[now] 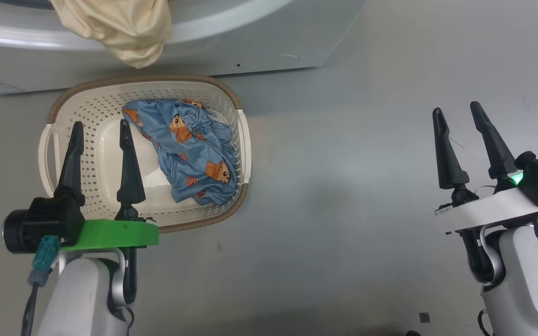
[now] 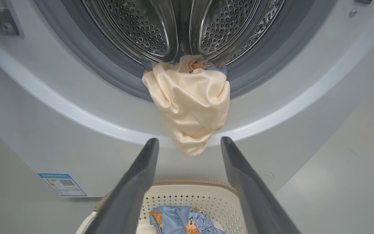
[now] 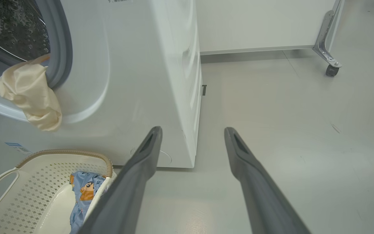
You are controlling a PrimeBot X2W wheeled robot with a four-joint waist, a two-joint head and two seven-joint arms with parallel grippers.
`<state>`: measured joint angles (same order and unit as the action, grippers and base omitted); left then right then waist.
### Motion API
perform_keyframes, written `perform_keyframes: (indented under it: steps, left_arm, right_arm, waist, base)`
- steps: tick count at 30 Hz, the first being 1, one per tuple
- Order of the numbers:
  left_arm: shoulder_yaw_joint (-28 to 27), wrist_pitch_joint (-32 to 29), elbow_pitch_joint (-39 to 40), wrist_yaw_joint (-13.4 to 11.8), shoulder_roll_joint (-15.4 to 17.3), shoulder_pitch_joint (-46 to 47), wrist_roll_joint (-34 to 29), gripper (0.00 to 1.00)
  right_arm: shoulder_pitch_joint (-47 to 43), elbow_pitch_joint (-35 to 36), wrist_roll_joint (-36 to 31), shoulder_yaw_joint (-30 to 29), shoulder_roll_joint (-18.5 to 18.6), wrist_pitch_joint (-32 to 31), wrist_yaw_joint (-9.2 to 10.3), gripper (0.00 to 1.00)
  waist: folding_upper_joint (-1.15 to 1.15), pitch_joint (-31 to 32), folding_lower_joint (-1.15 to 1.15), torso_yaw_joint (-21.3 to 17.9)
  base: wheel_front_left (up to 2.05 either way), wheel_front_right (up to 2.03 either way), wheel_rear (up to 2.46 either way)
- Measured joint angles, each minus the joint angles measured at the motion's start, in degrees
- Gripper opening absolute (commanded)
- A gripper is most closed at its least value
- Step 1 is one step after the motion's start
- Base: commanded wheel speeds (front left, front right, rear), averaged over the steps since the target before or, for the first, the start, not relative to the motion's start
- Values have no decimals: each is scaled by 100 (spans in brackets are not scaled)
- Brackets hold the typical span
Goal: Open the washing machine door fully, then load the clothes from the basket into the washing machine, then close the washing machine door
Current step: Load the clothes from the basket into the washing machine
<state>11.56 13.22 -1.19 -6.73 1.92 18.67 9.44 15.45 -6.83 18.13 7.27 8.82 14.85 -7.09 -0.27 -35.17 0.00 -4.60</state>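
Observation:
The cream basket (image 1: 63, 116) stands on the floor in front of the white washing machine (image 2: 76, 130). Light-blue printed clothes (image 1: 189, 149) lie in its right half. A cream piece (image 2: 190, 107) hangs out of the drum opening over the grey gasket (image 2: 115, 71), with a bit of blue printed fabric behind it. My left gripper (image 1: 100, 126) hovers open over the basket's left half, empty. My right gripper (image 1: 458, 109) is open and empty over bare floor, well to the right. The washing machine door is out of view.
A blue sticker (image 2: 62, 184) marks the machine's lower front. Grey floor (image 3: 287, 130) spreads to the right of the machine. A white panel on a metal caster bracket (image 3: 328, 55) stands at the back right.

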Motion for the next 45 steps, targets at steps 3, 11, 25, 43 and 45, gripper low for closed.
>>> perform_keyframes:
  steps: [3,11,25,43,45]
  left_arm:
    - [-13,-18,56,0,2,38,-54,100]
    - [-97,-187,80,0,76,489,-119,100]
    - [-485,-371,-346,0,316,1115,-62,100]
    - [-845,-454,-1147,27,393,1997,302,100]
    - [-898,-453,-1259,29,400,2067,319,100]
  right_arm:
    - [6,-1,1,41,-16,0,0,100]
    - [48,-1,10,152,-153,0,0,100]
    - [155,-7,59,203,-259,0,0,100]
    - [245,-7,60,171,-332,0,0,100]
    - [246,-7,60,189,-334,0,0,100]
  waist:
    - [0,-58,0,-60]
    - [0,-213,0,-289]
    - [0,-429,0,-746]
    - [0,-655,0,-1136]
    - [0,-652,0,-1140]
  base:
    - [0,0,0]
    - [0,0,0]
    - [0,0,0]
    - [0,0,0]
    - [0,0,0]
